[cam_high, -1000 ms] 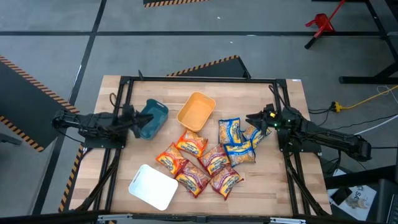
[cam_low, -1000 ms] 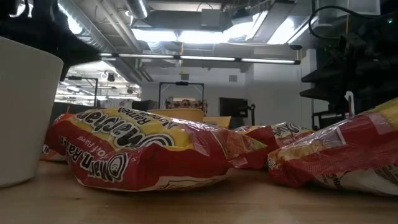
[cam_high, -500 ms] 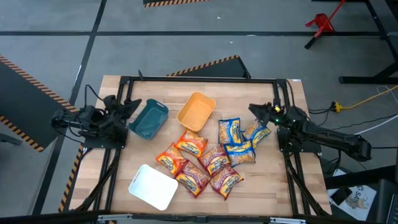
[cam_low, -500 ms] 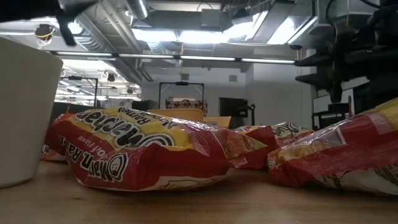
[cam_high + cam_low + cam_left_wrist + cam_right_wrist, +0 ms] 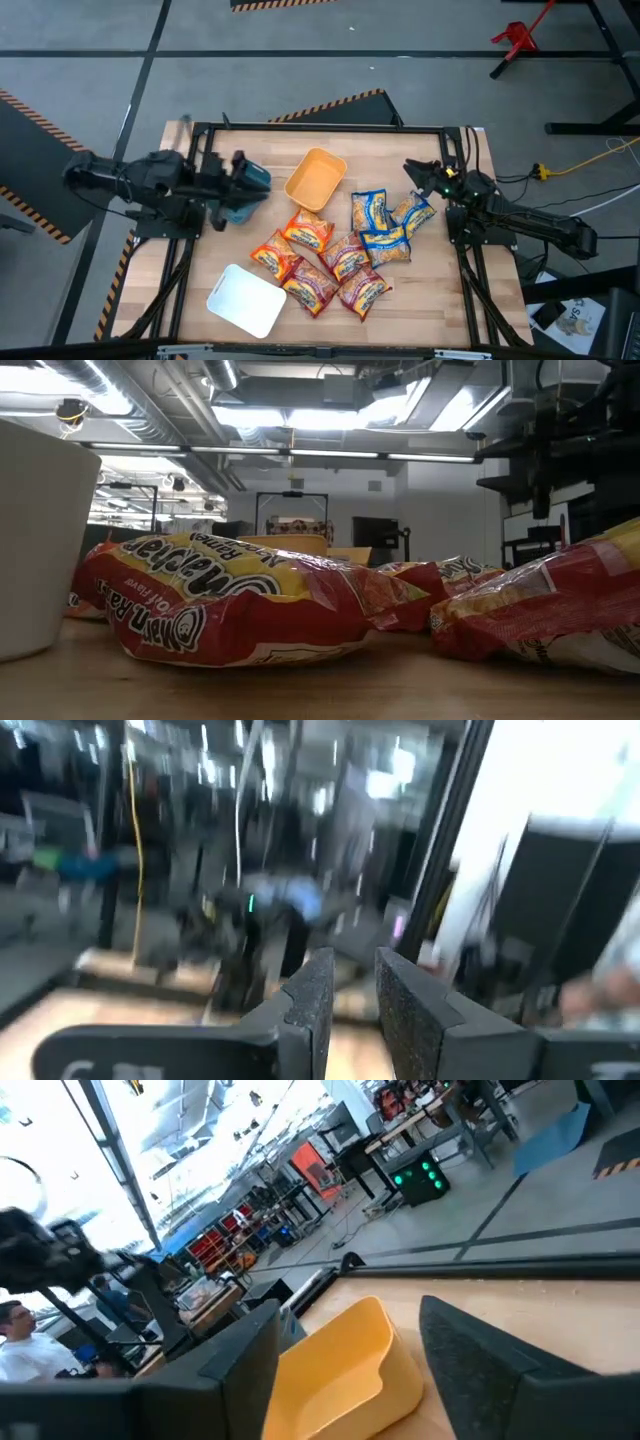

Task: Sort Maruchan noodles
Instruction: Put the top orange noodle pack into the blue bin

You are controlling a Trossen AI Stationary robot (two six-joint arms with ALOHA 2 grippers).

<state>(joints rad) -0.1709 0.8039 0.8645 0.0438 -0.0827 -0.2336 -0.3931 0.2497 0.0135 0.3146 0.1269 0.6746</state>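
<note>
From above, the table is evenly lit with soft, short shadows under the noodle packets. In the low view the light comes from ceiling fluorescent strips and a glaring panel behind; the near packet is sharp, and the white tray at the edge is soft and shaded. The left wrist view is heavily motion-blurred, the room smeared, with a blown-out white patch. The right wrist view is bright, its windows overexposed, and its lines bend at the edges.

left pincer — fingers nearly closed, narrow gap | right pincer — fingers spread wide
</note>
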